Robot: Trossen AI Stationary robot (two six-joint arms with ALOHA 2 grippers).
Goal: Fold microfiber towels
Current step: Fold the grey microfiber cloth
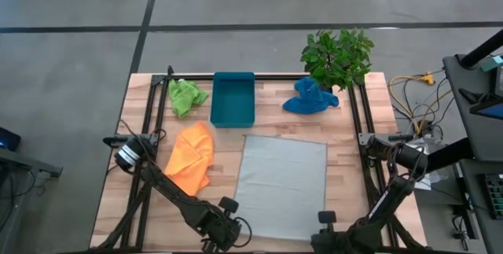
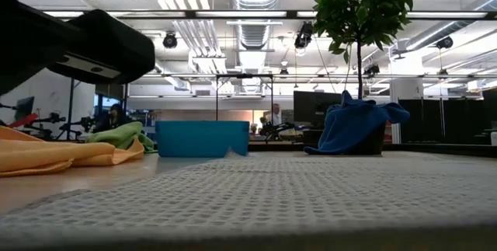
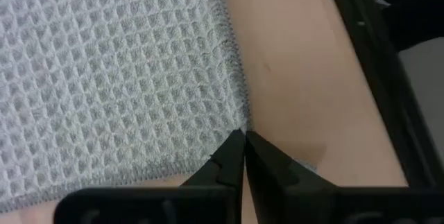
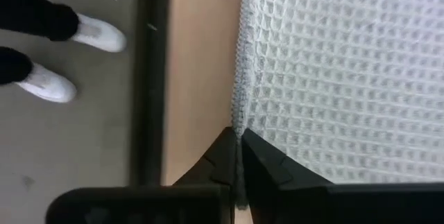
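Observation:
The grey towel (image 1: 281, 183) lies spread flat on the middle of the table; it fills the foreground of the low view (image 2: 295, 196). My left gripper (image 3: 244, 139) is shut at the towel's near left corner. My right gripper (image 4: 238, 141) is shut at its near right corner. The orange towel (image 1: 191, 157) lies crumpled to the left of the grey one. The lime green towel (image 1: 186, 95) lies bunched at the far left. The blue towel (image 1: 310, 97) lies bunched at the far right, by the plant. My left gripper pinches the grey towel's near left corner (image 3: 241, 121) between its two fingertips, coming from the table's left side. The rest of the towel lies flat on the table. My right gripper pinches the grey towel's near right corner (image 4: 237, 121) between its two fingers, coming from the table's right side. The hemmed edge runs in between the fingers. The rest of the towel lies flat on the table.
A teal tray (image 1: 233, 98) stands at the far middle, between the green and blue towels. A potted plant (image 1: 338, 56) stands at the far right. Black frame rails (image 1: 357, 120) run along the table's sides. A person's feet in white shoes (image 4: 69, 57) show on the floor beyond the table.

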